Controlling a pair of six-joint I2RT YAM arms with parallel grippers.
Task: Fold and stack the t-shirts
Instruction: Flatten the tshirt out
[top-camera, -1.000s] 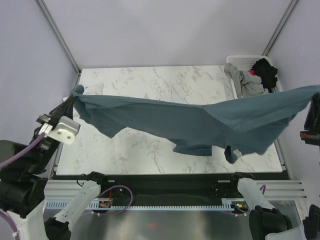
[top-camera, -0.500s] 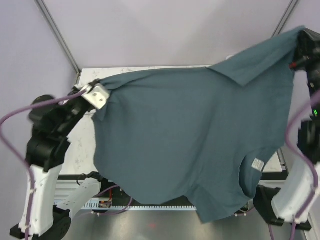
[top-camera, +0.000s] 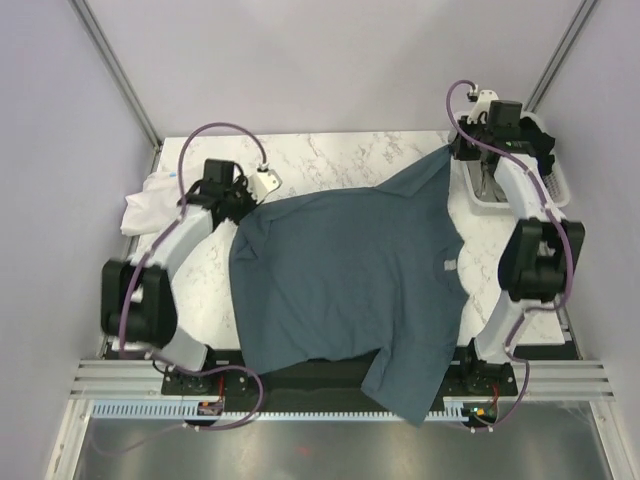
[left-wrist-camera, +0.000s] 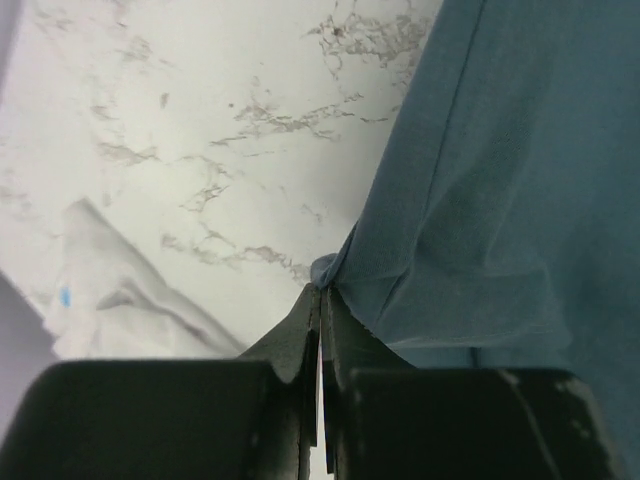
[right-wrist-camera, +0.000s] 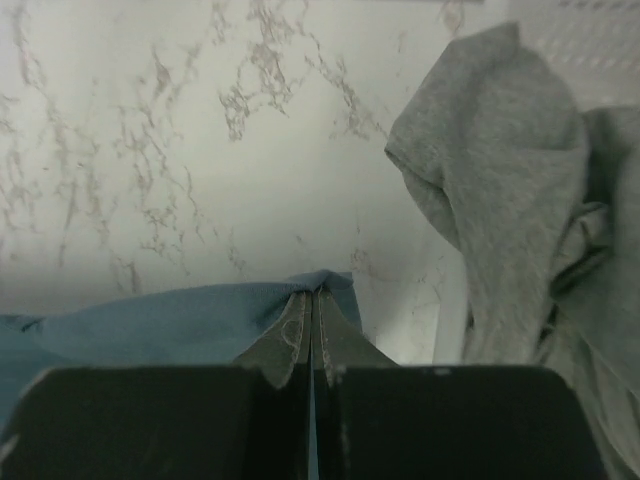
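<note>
Slate-blue t-shirt (top-camera: 350, 280) lowered onto tabletop (top-camera: 330, 160), long axis top-to-bottom of frame; left gripper (left-wrist-camera: 320, 295), right gripper (right-wrist-camera: 311, 300) pinch its upper corners.

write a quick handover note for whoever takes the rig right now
Grippers: left gripper shut on one far corner of the slate-blue t-shirt; right gripper shut on the other far corner, beside the basket.
Things: the slate-blue t-shirt is being lowered onto the table, its near end hanging over the near edge. A white t-shirt lies at the table's left edge. A grey t-shirt hangs over the basket rim.
Done: one shirt spread between the grippers.
Left: no fold made, nothing stacked, the other shirts untouched.
</note>
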